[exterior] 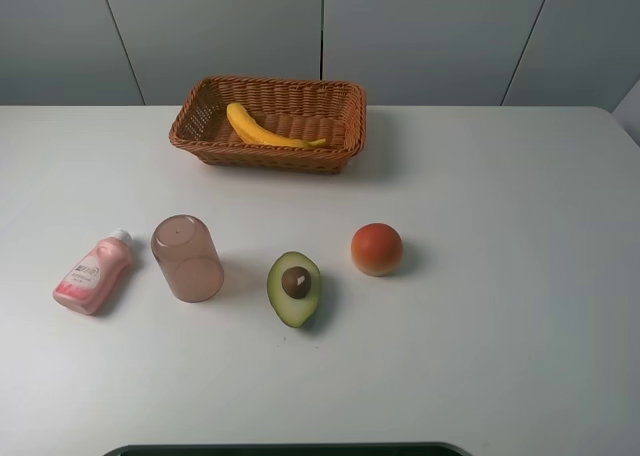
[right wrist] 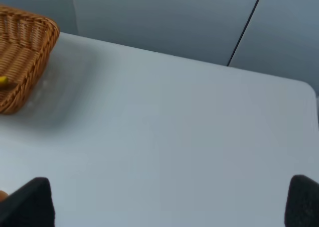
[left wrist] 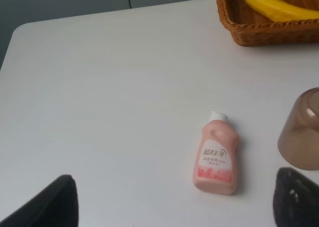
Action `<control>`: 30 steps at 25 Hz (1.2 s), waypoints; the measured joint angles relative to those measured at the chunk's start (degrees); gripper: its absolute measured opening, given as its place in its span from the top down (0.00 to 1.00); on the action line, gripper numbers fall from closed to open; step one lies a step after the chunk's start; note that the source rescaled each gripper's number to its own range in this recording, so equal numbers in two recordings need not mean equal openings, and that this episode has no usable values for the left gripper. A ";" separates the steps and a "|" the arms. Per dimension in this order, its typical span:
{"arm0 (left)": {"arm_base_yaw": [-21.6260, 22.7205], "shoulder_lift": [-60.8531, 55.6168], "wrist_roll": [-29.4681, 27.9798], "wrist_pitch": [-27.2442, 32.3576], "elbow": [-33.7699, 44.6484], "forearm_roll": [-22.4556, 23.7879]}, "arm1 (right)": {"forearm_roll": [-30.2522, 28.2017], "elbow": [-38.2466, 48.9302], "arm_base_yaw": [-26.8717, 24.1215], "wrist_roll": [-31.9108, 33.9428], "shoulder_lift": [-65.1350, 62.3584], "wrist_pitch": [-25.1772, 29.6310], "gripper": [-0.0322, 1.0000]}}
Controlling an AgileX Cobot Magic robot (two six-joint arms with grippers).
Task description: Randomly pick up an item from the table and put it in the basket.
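Observation:
The yellow banana point(exterior: 262, 129) lies inside the brown wicker basket point(exterior: 270, 159) at the back of the white table point(exterior: 500, 276). Neither arm shows in the exterior high view. In the left wrist view the left gripper point(left wrist: 172, 212) is open and empty, its dark fingertips point(left wrist: 45, 202) wide apart above the table near a pink bottle; the banana point(left wrist: 279, 8) and basket point(left wrist: 264, 33) show far off. In the right wrist view the right gripper point(right wrist: 167, 202) is open and empty over bare table, with the basket point(right wrist: 22, 53) at the view's edge.
A pink bottle point(exterior: 93, 273) lies at the front left, also in the left wrist view point(left wrist: 215, 155). Beside it stands an upturned translucent brownish cup point(exterior: 186, 258). A halved green avocado point(exterior: 295, 287) and a round orange-red fruit point(exterior: 377, 249) sit mid-table.

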 joint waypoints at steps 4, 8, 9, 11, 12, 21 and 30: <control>0.00 0.00 0.00 0.00 0.00 0.00 | -1.71 7.08 0.00 1.79 -9.61 -0.87 0.00; 0.00 0.00 0.00 0.00 0.00 0.00 | -2.45 12.69 0.00 3.40 -17.93 -1.66 0.00; 0.00 0.00 0.00 0.00 0.00 0.00 | -2.74 13.97 0.00 3.69 -19.83 -1.93 0.00; 0.00 0.00 0.00 0.00 0.00 0.00 | -2.72 16.25 0.00 4.45 -22.86 -2.05 0.00; 0.00 0.00 0.00 0.00 0.00 0.00 | -2.72 17.26 0.00 5.01 -24.46 -2.05 0.00; 0.00 0.00 0.00 0.00 0.00 0.00 | -2.84 26.11 0.41 10.64 -33.53 -0.58 0.00; 0.00 0.00 0.00 0.00 0.00 0.00 | -10.29 26.27 14.02 15.93 -34.33 -0.05 0.00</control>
